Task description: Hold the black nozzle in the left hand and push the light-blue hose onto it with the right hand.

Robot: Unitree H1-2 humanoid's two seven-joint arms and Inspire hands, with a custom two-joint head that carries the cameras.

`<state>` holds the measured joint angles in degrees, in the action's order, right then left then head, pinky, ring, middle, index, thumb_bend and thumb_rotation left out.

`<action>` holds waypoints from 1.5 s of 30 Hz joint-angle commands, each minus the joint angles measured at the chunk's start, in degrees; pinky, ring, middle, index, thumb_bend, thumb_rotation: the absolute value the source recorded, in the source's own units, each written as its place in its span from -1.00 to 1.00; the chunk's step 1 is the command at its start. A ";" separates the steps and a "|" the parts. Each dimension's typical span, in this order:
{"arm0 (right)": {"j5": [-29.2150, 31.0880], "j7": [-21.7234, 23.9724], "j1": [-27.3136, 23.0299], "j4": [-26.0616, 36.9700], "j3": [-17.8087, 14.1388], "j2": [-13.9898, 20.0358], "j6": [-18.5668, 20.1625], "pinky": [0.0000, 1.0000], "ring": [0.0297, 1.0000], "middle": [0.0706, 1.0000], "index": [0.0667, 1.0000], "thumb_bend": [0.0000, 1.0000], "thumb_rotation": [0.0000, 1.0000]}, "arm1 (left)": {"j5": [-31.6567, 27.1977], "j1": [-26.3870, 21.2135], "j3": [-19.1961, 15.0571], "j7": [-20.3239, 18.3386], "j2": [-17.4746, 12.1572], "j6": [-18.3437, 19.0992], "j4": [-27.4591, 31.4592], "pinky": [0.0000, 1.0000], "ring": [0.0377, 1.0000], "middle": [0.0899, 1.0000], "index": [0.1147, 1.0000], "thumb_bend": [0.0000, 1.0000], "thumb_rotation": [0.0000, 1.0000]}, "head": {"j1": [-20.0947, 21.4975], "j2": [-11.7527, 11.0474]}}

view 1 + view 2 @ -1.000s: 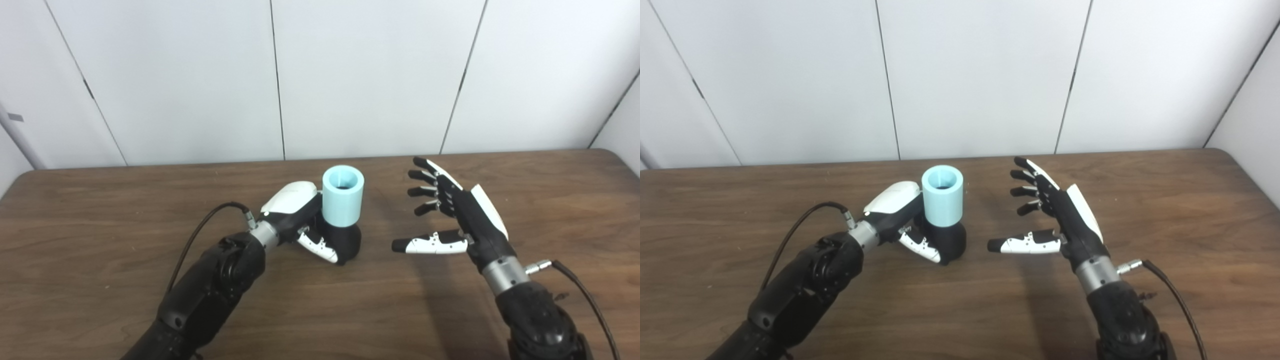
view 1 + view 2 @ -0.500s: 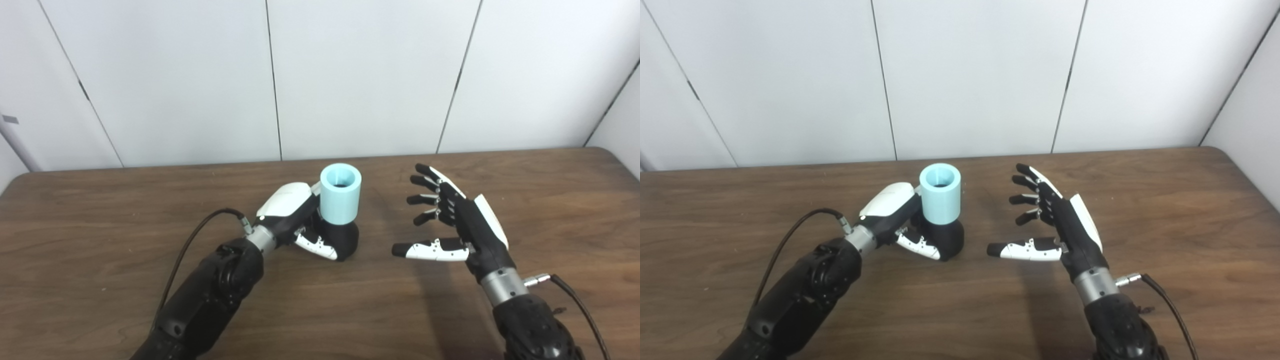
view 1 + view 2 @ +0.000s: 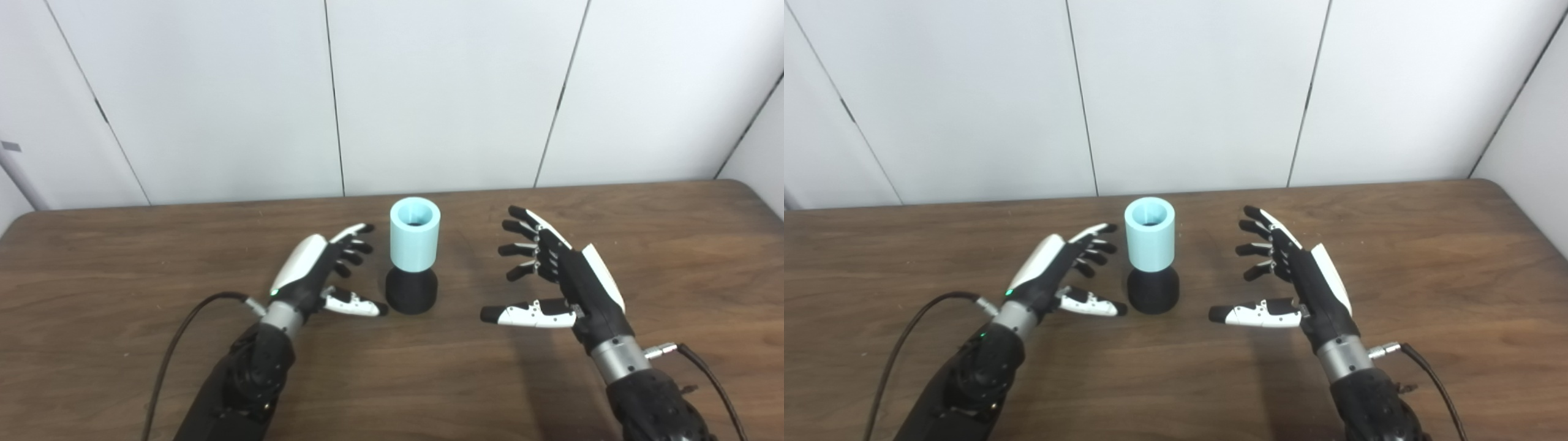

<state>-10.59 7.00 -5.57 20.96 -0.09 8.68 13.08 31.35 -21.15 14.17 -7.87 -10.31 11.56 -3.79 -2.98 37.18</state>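
Hose (image 3: 415, 239) is seated on nozzle (image 3: 411, 292), upright and unheld; either open robot hand could topple it.

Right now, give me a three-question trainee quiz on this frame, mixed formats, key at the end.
1. True or false: the left hand is gripping the black nozzle.
2. Where is the light-blue hose? A) lying flat on the table B) standing upright on top of the nozzle C) held in the right hand
3. Fill in: both hands are ____, one on each side of the assembly.

Key: 1 false, its fingers are spread beside the nozzle. 2 B. 3 open.
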 commanded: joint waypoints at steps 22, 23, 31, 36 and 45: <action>-1.32 -6.34 -1.06 -0.49 -1.68 -2.07 -4.11 0.08 0.40 0.57 0.64 0.49 -0.82 | -24.25 7.60 -12.19 1.58 3.69 -7.52 9.82 -0.13 0.17 0.28 0.37 0.47 -1.00 | -2.44 0.27; -1.29 -6.52 -1.01 -0.56 -1.72 -2.16 -4.07 0.06 0.39 0.56 0.64 0.49 -0.82 | -25.27 7.44 -12.66 1.52 3.99 -7.65 9.76 -0.16 0.16 0.27 0.36 0.52 -1.00 | -2.41 0.26; -0.50 -6.93 -0.95 -1.56 -1.71 -2.05 -4.76 0.04 0.35 0.54 0.62 0.49 -0.79 | -27.39 8.07 -12.66 -1.08 2.15 -5.80 12.60 -0.18 0.14 0.25 0.30 0.64 -1.00 | -1.32 0.18; 0.15 -6.51 -0.80 -1.81 -1.57 -1.70 -5.21 0.07 0.35 0.54 0.62 0.50 -0.80 | -29.45 8.26 -13.46 -1.45 1.84 -5.56 13.18 -0.15 0.14 0.27 0.31 0.64 -1.00 | -0.15 0.09; 1.60 -6.00 -0.65 -0.93 -1.39 -1.40 -4.63 0.07 0.37 0.53 0.62 0.50 -0.77 | -30.04 8.34 -13.50 -1.29 1.86 -4.83 13.49 -0.06 0.19 0.30 0.33 0.63 -1.00 | 0.37 0.09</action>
<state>-9.45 0.83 -5.30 18.42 -1.39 6.87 10.86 2.16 -11.55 1.03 -9.34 -8.10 7.34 7.75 -2.64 37.18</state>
